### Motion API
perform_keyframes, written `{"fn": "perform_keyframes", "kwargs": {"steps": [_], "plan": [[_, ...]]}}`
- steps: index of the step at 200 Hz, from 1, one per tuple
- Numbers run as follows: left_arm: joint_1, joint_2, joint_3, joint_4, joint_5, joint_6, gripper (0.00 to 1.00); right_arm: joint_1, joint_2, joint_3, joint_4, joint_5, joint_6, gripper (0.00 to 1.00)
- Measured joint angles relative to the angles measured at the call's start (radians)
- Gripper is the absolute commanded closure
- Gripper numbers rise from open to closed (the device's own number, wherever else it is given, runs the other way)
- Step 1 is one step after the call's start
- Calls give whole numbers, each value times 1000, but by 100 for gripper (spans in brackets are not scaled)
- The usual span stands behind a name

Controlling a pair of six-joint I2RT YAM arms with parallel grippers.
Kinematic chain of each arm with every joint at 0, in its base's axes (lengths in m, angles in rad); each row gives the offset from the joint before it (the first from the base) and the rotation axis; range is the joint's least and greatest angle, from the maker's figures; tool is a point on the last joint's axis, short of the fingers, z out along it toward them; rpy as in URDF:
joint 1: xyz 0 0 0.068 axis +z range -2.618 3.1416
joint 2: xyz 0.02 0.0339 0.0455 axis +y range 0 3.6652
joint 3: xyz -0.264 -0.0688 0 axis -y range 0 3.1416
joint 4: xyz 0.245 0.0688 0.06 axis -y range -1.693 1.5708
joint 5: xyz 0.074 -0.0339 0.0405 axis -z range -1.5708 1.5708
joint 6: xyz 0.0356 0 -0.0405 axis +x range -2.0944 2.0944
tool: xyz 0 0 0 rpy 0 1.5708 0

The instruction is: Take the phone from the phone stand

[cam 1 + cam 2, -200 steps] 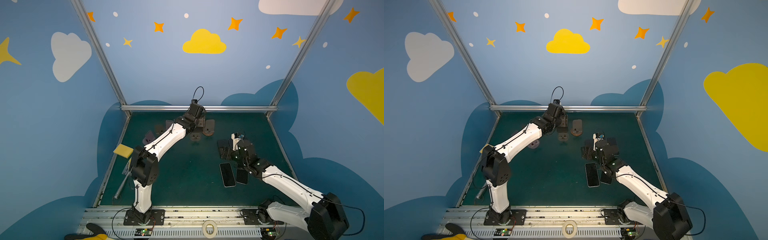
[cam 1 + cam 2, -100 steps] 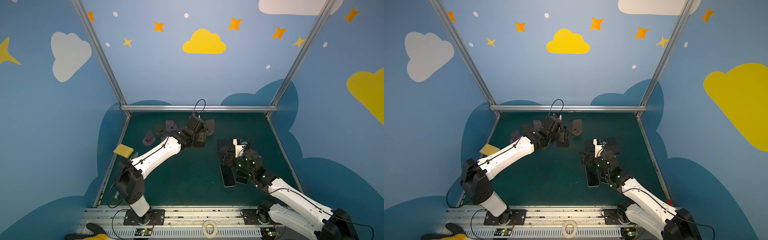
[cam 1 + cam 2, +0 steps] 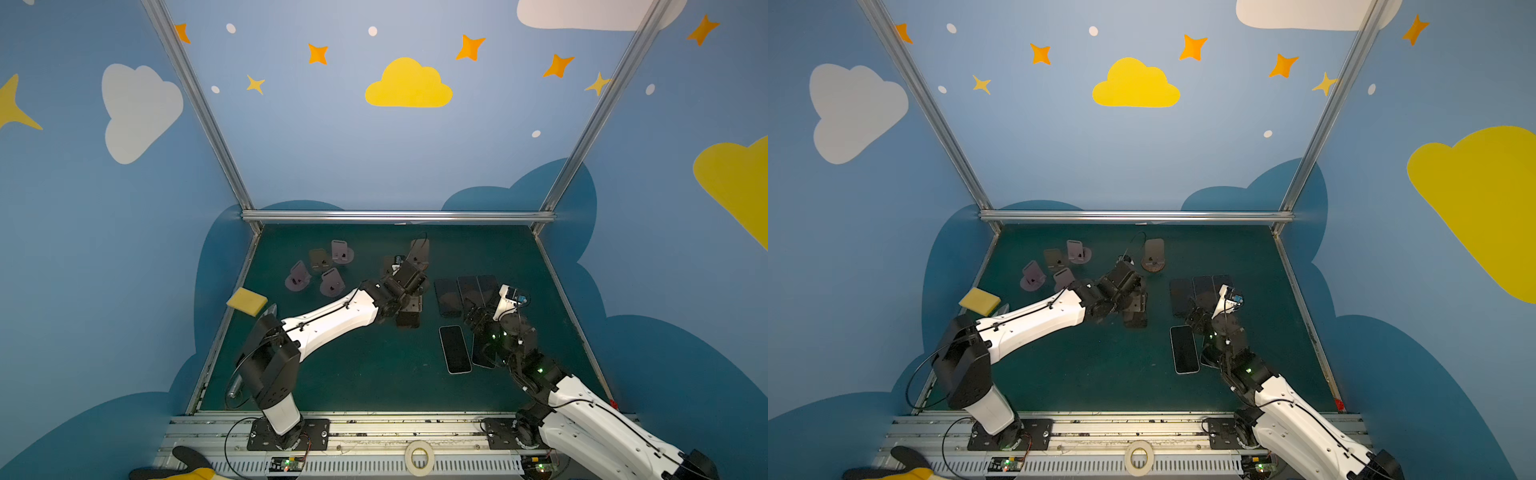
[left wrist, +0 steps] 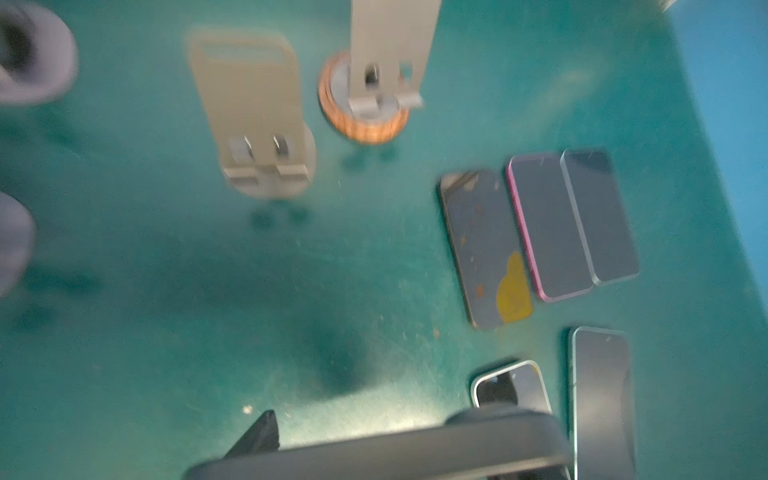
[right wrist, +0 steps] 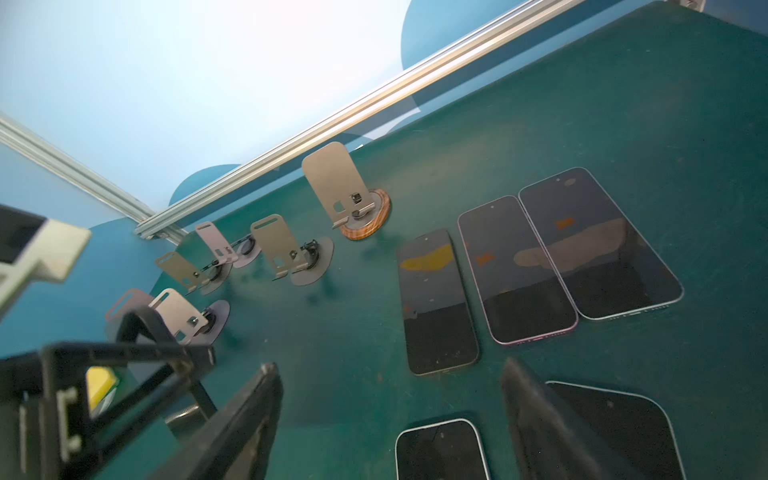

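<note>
1. The left tool (image 3: 410,306) reaches over the middle of the green desk (image 3: 353,374). Its jaws are part closed on a dark phone (image 3: 1135,320), as far as the pictures show. In the left wrist view the phone (image 4: 395,455) is a dark, rounded bar across the frame's edge, and that view is blurred.
2. The phone is off every stand. It hangs above the desk, nearer the robot than the wood-base stand (image 3: 419,253) and beside the row of phones (image 3: 465,291).
3. The wood-base stand is upright near the back rail. A grey stand (image 5: 286,249) is just beside it and is mostly hidden behind the left arm in both top views.
4. Four pale stands (image 3: 320,270) cluster at the back on the left, well apart from the left tool.
5. The right tool (image 5: 390,365) has its jaws wide apart with a white-rimmed phone on the desk between them in the right wrist view. It hovers just beside the near end of the row.
6. The row is three dark phones lying flat, side by side and touching or nearly so.
7. Nearer the robot, a white-rimmed phone (image 3: 455,349) lies flat. Another phone (image 4: 602,399) lies beside it, partly under the right arm in both top views.
8. A yellow sponge (image 3: 246,301) sits at the desk's left edge.
</note>
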Motion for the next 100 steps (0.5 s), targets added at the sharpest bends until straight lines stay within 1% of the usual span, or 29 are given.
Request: {"fn": "perform_keyframes", "kwargs": {"steps": [37, 76, 100], "plan": [[-11, 84, 24, -9, 17, -40, 31, 0, 13, 0, -23, 13, 13, 17], [-11, 209, 144, -49, 33, -53, 31, 0, 13, 0, -24, 21, 13, 17], [-11, 262, 199, -71, 43, -48, 31, 0, 13, 0, -24, 21, 12, 17]]}}
